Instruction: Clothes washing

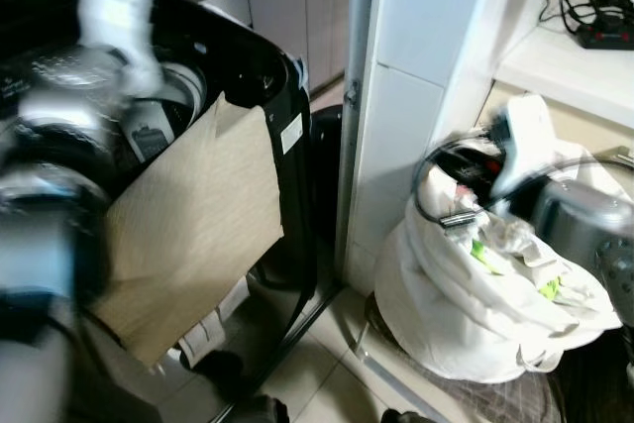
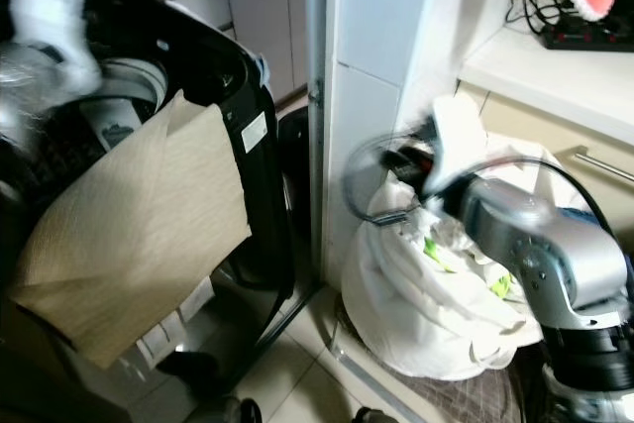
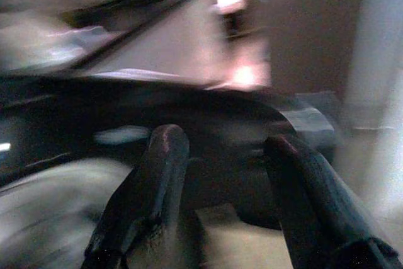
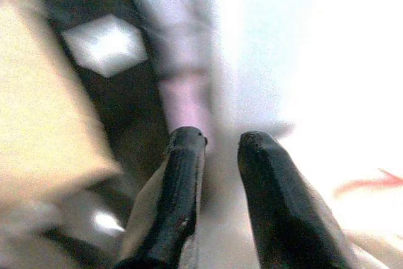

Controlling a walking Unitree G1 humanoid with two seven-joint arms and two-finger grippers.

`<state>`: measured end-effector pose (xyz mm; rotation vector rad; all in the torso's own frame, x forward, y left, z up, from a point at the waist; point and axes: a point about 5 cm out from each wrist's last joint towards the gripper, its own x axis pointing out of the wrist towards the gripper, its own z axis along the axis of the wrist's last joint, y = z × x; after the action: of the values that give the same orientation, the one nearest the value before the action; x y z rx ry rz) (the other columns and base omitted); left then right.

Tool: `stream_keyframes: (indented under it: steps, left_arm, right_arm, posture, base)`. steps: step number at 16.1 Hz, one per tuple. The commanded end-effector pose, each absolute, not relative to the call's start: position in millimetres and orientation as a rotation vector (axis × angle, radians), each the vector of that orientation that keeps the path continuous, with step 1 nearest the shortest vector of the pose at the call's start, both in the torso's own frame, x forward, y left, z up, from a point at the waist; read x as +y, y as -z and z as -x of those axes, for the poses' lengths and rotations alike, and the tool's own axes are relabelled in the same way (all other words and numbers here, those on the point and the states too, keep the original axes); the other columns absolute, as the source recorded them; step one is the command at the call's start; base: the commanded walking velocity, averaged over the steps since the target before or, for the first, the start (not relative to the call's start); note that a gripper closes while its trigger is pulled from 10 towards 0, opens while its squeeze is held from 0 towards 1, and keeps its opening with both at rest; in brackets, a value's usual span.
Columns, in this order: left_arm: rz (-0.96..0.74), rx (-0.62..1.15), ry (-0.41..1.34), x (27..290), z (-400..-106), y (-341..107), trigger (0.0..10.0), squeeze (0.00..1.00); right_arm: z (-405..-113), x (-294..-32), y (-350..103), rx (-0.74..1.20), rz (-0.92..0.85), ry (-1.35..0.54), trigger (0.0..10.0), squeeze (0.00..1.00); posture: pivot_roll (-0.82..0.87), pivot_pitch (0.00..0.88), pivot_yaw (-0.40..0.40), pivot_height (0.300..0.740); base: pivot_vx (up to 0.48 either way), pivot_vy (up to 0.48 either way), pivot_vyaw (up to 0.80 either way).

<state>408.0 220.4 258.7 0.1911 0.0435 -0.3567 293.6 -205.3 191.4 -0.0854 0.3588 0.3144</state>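
- Blurrily, head views: beige cardboard sheet (image 1: 193, 230) leans against black washing machine (image 1: 267, 66); white laundry-filled bag (image 2: 426, 314) sits beside it on the floor.
- Left wrist: left tool (image 3: 223, 155) parted, holding nothing, above machine.
- Right wrist: right tool (image 4: 220, 146) slightly parted, holding nothing.

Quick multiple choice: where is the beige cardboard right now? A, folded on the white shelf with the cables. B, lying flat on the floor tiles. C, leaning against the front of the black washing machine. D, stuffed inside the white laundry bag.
C: the beige cardboard leans against the front of the black washing machine, well apart from the white laundry bag on the right.
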Motion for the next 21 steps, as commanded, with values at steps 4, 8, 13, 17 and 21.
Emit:
stream_keyframes:
  steps: [4, 8, 13, 17, 21]
  left_arm:
    - [-0.142, -0.015, 0.859, 156, -376, -233, 10.0, 0.00]
    - [-0.031, 0.089, 1.141, 121, -332, -205, 10.0, 0.00]
    - [0.027, 0.182, 1.219, 109, -301, -185, 10.0, 0.00]
    - [0.022, 0.218, 1.239, 103, -290, -183, 10.0, 0.00]
    - [0.024, 0.231, 1.252, 99, -284, -183, 10.0, 0.00]
  right_arm:
    - [-287, -226, -172, 0.464, 0.151, -0.284, 10.0, 1.00]
    - [-276, -236, -175, 0.545, 0.255, -0.315, 10.0, 1.00]
    - [-267, -246, -175, 0.630, 0.379, -0.298, 10.0, 1.00]
    - [-260, -256, -150, 0.749, 0.458, -0.289, 10.0, 0.00]
    - [-261, -259, -137, 0.752, 0.355, -0.269, 0.0, 0.00]
  posture:
    - [-0.14, 0.049, 0.081, 0.740]
    - [-0.14, 0.053, 0.087, 0.740]
    - [-0.14, 0.054, 0.087, 0.740]
    - [-0.14, 0.050, 0.085, 0.740]
    - [-0.14, 0.047, 0.084, 0.740]
  base:
    - [0.000, 0.000, 0.00]
    - [0.000, 0.000, 0.00]
    - [0.000, 0.000, 0.00]
    - [0.000, 0.000, 0.00]
    - [0.000, 0.000, 0.00]
